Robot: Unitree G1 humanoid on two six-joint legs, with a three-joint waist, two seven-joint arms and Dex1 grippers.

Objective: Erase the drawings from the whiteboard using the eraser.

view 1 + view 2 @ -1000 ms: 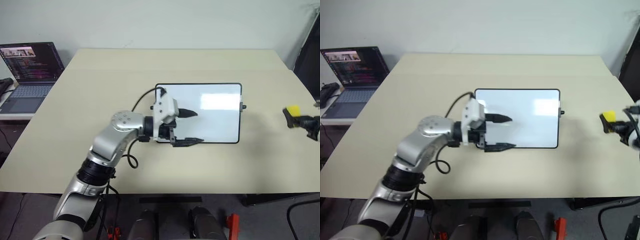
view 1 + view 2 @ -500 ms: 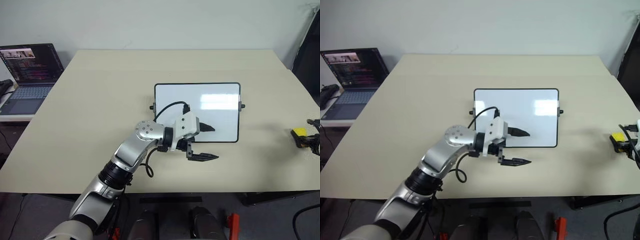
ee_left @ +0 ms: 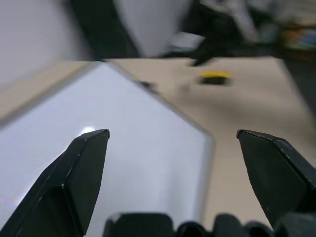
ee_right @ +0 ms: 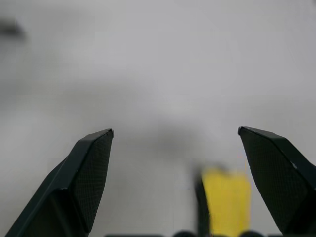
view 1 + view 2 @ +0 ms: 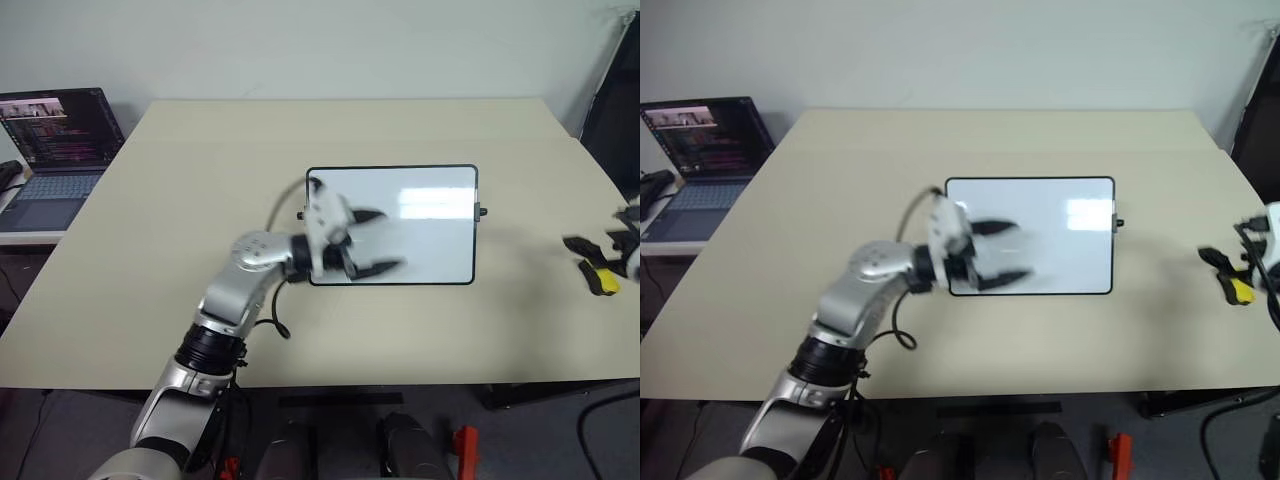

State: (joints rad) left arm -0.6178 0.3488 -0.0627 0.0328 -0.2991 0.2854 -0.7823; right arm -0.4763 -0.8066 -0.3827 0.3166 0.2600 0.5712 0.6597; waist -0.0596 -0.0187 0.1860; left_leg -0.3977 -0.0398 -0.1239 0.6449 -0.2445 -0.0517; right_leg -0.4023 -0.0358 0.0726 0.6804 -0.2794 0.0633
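Beige table [image 5: 200,200] lies bare around the whiteboard [image 5: 420,200], which sits mid-table, long axis parallel to the front edge, well clear of every edge. Left gripper [image 5: 368,241], jaws spread and holding nothing, hovers over the board's left end. Near the right edge, the yellow eraser [image 5: 602,280] lies between the right gripper's fingers, which are wide apart.

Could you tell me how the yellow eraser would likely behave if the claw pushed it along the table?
The eraser looks like a small flat-sided block, so it should slide rather than roll. Being small, it is probably light and could skid or twist away. It lies near the table edge, so it might drop off.
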